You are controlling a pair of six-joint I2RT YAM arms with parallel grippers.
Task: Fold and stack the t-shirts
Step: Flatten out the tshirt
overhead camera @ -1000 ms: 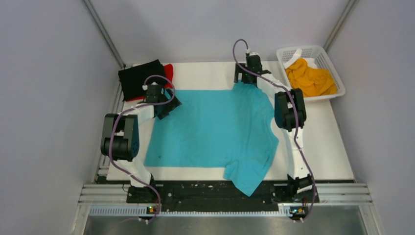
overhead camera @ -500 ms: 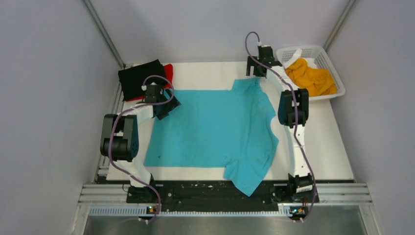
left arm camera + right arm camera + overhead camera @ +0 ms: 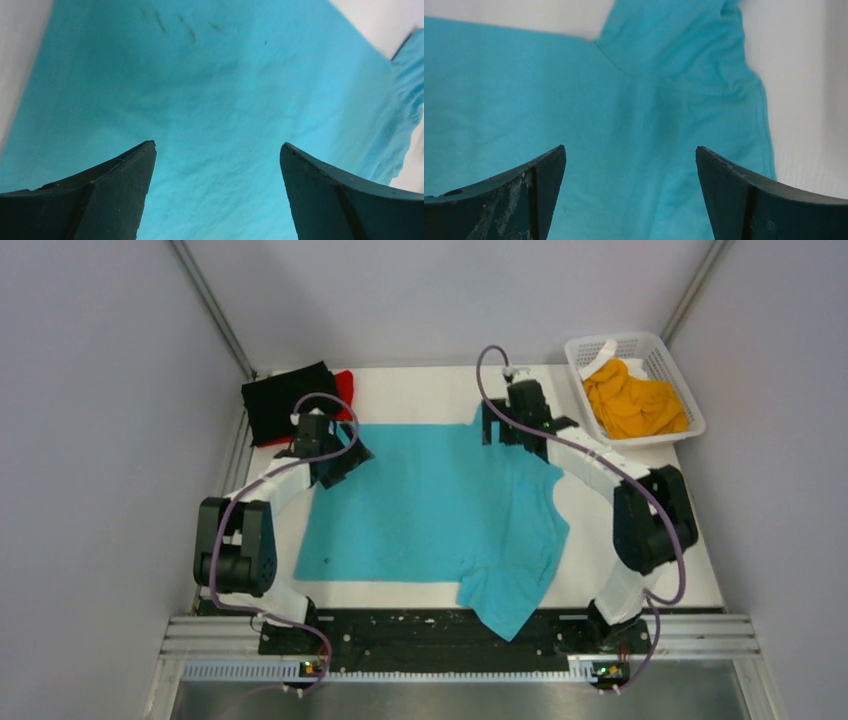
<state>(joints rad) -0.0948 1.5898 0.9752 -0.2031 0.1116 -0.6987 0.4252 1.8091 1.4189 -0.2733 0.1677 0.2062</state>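
- The soft turquoise-blue short-sleeved t-shirt [image 3: 430,500] lies spread out in the middle of the flat white counter [image 3: 420,385].
- The black cloth t-shirt [image 3: 285,400] sits folded at the upper left. A bit of the red cloth t-shirt [image 3: 345,385] peeks out beside it.
- The orange-yellow cloth t-shirt [image 3: 635,400] is crumpled in the white plastic mesh basket [image 3: 692,420] at the upper right.
- The left pincer [image 3: 217,147] is wide open and holds nothing. It hangs over the blue shirt's upper left corner.
- The right pincer [image 3: 630,150] is wide open and empty too. It is over the shirt's top edge, near the upper sleeve.
- The right side of the blue shirt is bunched and wavy [image 3: 535,510]. If it is folded like that, the wrinkles may get shut inside and the fold could come out lumpy.
- One sleeve [image 3: 505,605] hangs over the counter's edge at the bottom middle. Its weight could tug the shirt crooked when the top is lifted.
- If one pincer grabs cloth and the other misses, the shirt may twist.
- The left pincer is near the black shirt — a sideways swing could knock that pile messy.
- A pincer that bites too deep may catch both layers and scrape the counter.
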